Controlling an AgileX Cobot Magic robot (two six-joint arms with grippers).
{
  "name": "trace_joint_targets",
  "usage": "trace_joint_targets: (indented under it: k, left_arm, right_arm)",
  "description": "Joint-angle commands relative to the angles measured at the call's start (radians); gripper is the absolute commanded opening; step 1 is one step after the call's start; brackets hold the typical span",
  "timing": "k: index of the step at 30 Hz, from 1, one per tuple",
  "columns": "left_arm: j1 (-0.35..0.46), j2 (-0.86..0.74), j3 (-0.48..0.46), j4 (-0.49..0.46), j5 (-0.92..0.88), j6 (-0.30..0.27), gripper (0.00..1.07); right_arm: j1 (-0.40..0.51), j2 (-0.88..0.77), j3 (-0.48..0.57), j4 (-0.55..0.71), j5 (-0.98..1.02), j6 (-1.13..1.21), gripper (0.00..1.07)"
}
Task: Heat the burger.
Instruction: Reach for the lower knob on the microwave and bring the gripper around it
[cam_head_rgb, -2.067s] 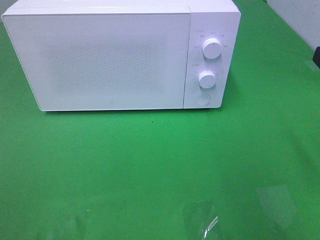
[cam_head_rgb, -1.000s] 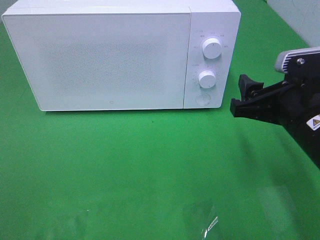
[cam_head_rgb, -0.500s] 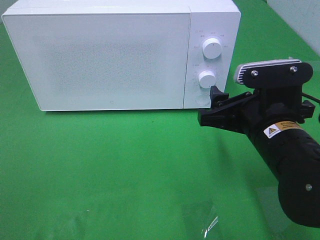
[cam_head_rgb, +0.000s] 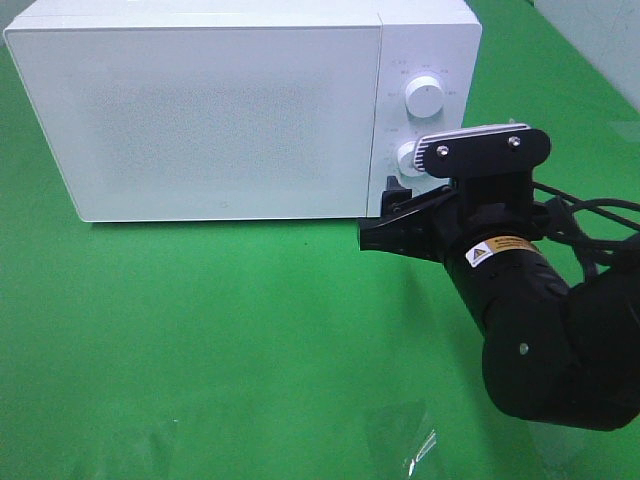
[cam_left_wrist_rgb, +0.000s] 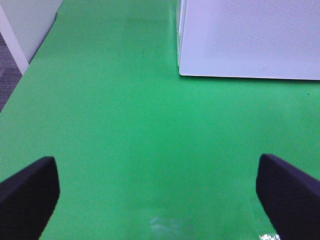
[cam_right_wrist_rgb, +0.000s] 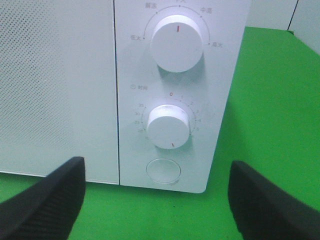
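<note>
At the control panel on the right of the white microwave (cam_head_rgb: 200, 120), my right gripper (cam_head_rgb: 380, 212) hovers well above the green counter (cam_head_rgb: 200, 340) with its fingers apart and nothing between them. It faces the lower dial (cam_right_wrist_rgb: 168, 126) and the round button (cam_right_wrist_rgb: 163, 170). The microwave door (cam_head_rgb: 210, 130) is shut. My left gripper (cam_left_wrist_rgb: 160, 195) hangs over the counter nearer than the microwave's left corner, spread wide and holding nothing. The burger shows in none of my views.
</note>
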Motion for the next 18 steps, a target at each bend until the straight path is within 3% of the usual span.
trace_joint_targets:
  k: [1,18]
  left_arm:
    - [0.003,-0.016,0.003,-0.003,-0.014,0.000,1.01]
    - [0.003,-0.016,0.003,-0.002,-0.014,0.000,1.01]
  right_arm:
    - [-0.013,0.020,-0.024,-0.015,-0.090,-0.020,0.76]
    - [-0.144,0.093,-0.140,-0.132,-0.032,-0.021,0.76]
